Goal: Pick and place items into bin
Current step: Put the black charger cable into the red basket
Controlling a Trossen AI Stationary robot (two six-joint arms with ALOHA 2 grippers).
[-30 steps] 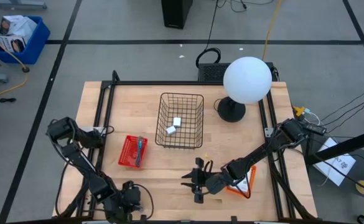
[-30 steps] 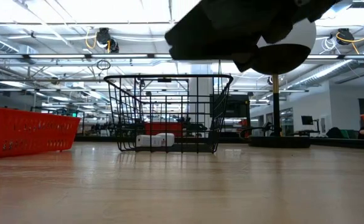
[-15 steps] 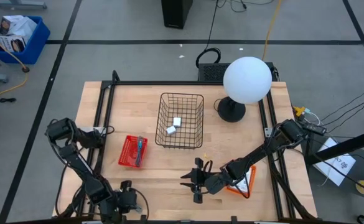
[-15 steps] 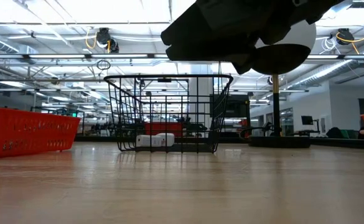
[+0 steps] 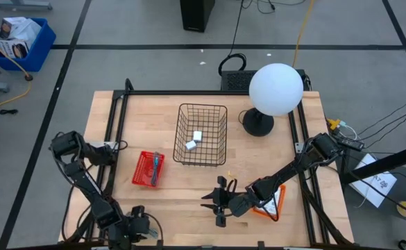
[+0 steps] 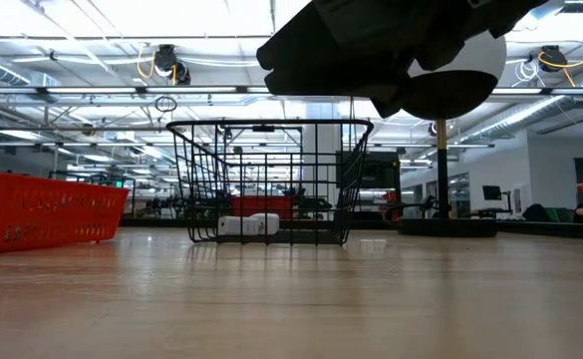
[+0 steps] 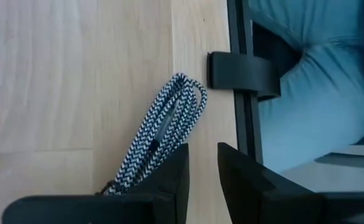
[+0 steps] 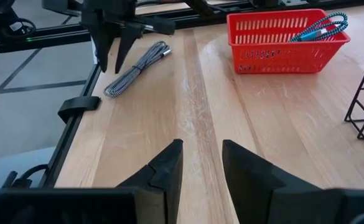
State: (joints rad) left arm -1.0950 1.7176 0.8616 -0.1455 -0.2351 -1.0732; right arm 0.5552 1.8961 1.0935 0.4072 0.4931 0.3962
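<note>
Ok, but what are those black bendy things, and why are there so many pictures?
Those are two robot arms, and each one ends in a two-finger gripper. One picture looks straight down on the wooden table. One looks across it from table height. Two come from little cameras on the arms' wrists.

On the table stand a black wire basket with two white blocks inside, a red basket with a teal braided cable in it, and a lamp with a white globe. A black-and-white braided cable lies near the table's edge.

The left gripper hovers by that cable. The right gripper hovers over bare wood. Both are open and hold nothing.
</note>
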